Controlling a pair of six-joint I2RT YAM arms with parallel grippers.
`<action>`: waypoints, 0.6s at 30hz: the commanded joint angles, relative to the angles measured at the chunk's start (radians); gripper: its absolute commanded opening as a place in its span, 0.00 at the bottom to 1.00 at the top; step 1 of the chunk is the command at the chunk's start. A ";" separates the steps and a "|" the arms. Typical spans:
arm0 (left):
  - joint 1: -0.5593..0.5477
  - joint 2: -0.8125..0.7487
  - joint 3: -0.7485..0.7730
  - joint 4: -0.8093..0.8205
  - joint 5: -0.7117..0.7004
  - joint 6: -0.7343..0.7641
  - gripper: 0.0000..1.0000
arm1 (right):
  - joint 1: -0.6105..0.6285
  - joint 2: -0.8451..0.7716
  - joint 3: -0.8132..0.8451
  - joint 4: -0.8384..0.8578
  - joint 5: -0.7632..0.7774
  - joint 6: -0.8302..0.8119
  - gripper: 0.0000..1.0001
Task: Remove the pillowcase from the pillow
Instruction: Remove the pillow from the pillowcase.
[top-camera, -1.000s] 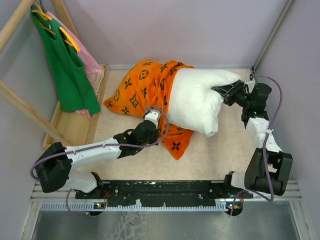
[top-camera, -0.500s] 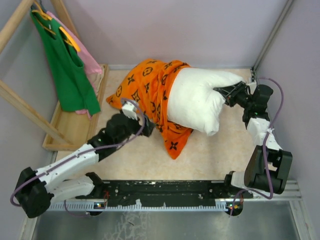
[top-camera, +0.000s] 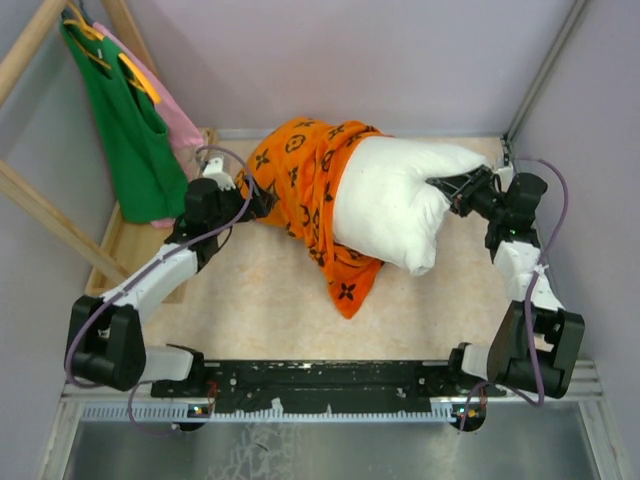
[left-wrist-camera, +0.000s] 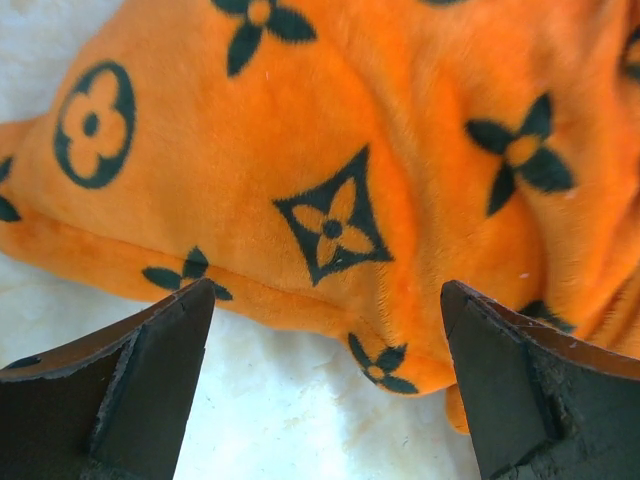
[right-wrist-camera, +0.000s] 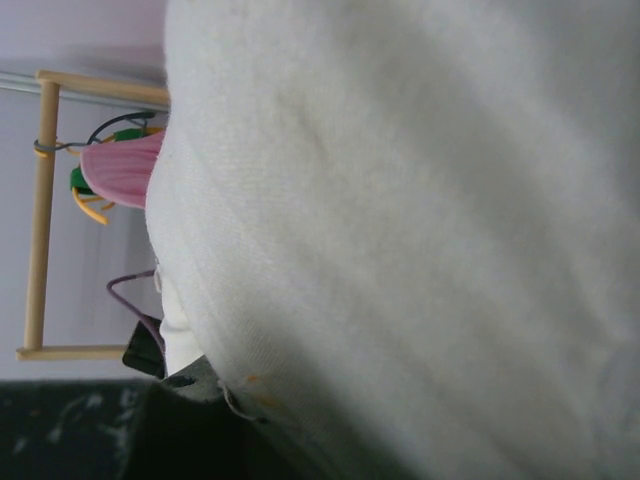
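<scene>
On the beige table, my right gripper pinches the half-bared pillow; I'd clamp my wide-open, empty left gripper on fabric alone at the pillowcase sheathing its left end, then pull.

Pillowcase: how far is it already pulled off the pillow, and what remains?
Done: roughly the right half of the pillow lies bare. In hand: the right gripper is shut on the pillow's right end, and the left gripper, open, sits at the left corner of the pillowcase, gripping nothing. Left: the pillowcase covers the pillow's left part and must be pulled off completely.
</scene>
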 joint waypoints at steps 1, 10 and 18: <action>0.001 0.117 0.046 0.112 0.071 0.046 0.99 | -0.019 -0.075 0.015 0.101 0.001 0.000 0.00; 0.003 0.363 0.163 0.208 0.085 0.064 0.85 | -0.021 -0.063 0.028 0.105 -0.011 0.009 0.00; 0.061 0.304 0.065 0.196 -0.103 0.093 0.15 | -0.211 0.015 -0.031 0.398 -0.033 0.286 0.00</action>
